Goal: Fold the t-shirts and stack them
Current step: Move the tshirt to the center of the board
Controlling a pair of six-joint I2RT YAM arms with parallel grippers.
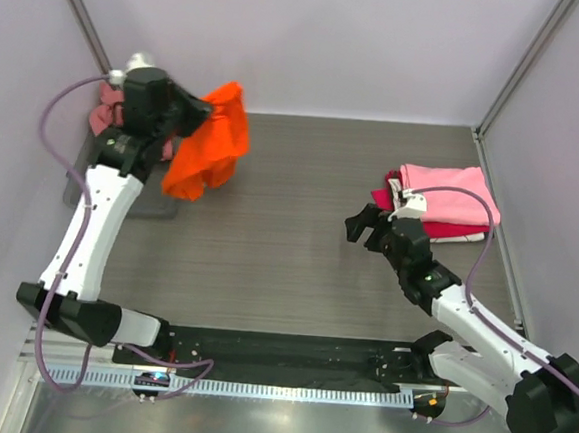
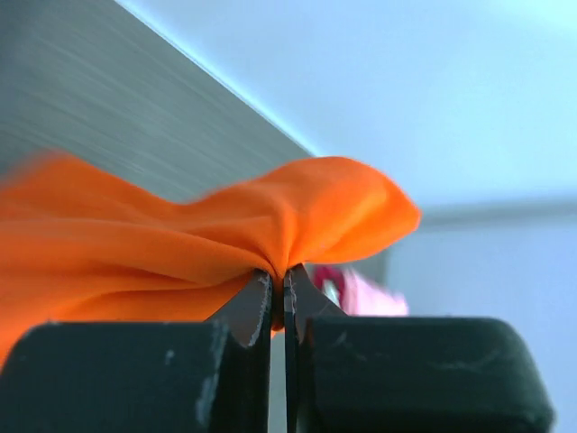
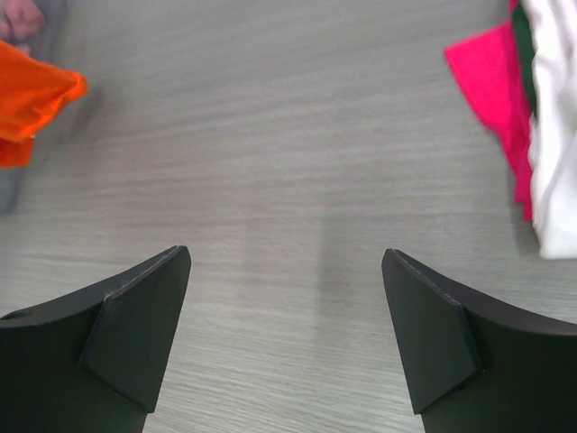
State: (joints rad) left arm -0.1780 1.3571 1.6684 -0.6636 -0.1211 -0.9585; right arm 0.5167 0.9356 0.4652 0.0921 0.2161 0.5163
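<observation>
My left gripper (image 1: 200,109) is shut on the bright orange t-shirt (image 1: 212,145) and holds it up at the far left, the cloth hanging down over the tray's edge. In the left wrist view the orange t-shirt (image 2: 225,234) is pinched between the closed fingertips (image 2: 254,302). The light pink t-shirt (image 1: 445,182) lies folded on the crimson red t-shirt (image 1: 449,230) at the right. The salmon-pink t-shirt (image 1: 105,112) is bunched in the tray behind my left arm. My right gripper (image 1: 366,228) is open and empty over bare table, left of the stack.
A clear grey tray (image 1: 81,185) sits at the far left against the wall. Walls close the table at the back and both sides. In the right wrist view the red shirt's edge (image 3: 494,81) is at upper right and the orange cloth (image 3: 32,95) at upper left.
</observation>
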